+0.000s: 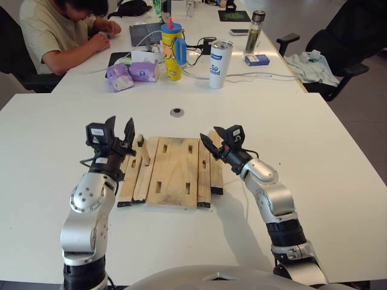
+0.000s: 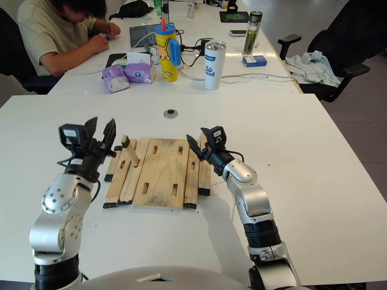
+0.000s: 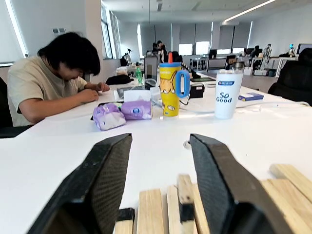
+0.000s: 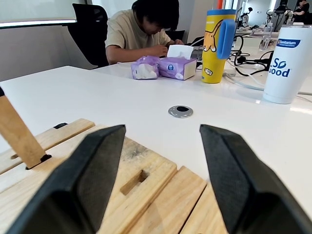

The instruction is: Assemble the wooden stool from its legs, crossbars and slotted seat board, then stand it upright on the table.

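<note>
White table (image 1: 314,181) held the slotted seat board (image 1: 175,172) flat between loose slats (image 1: 140,176); left gripper (image 1: 120,128) and right gripper (image 1: 210,137) hovered at its sides, both spread wide.

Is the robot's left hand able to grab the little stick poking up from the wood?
Probably yes: the left gripper is open right beside the stick, with nothing between them.

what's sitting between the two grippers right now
The slotted seat board lies flat between the left gripper and right gripper, flanked by narrower slats; one short piece stands tilted near the left gripper, as the left eye view shows.
</note>
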You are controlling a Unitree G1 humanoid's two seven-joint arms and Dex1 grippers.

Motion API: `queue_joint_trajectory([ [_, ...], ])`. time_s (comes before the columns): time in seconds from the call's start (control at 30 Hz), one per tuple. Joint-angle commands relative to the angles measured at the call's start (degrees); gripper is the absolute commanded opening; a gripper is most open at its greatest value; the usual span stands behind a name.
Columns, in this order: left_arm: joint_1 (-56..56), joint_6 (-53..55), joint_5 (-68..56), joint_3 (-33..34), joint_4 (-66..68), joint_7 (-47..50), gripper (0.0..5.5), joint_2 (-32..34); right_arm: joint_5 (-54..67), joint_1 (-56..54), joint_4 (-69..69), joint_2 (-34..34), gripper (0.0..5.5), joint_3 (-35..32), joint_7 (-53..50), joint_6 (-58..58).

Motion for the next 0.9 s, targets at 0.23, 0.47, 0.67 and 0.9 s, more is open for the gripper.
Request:
queue_joint_trajectory([
  [0.23,0.4,3.4,0.1,-3.8,2.9,0.2,2.21,-1.4,-0.1,-0.1,-0.6,-0.1,2.83,0.8,0.6,1.1],
  [0.47,-2.0,3.3,1.2,-4.0,8.3,1.4,2.21,-2.6,0.1,-0.8,-0.3,-0.5,2.83,1.0,1.6,1.7],
  [0.67,-2.7,2.7,1.7,-5.1,9.5,1.0,1.43,-2.5,0.2,-1.8,0.1,-0.6,2.83,0.5,2.0,1.9],
  [0.9,-9.0,2.6,0.5,-2.2,10.8,0.7,0.43,-1.9,-1.0,-3.6,2.3,0.6,2.83,-3.0,-3.0,-0.5],
])
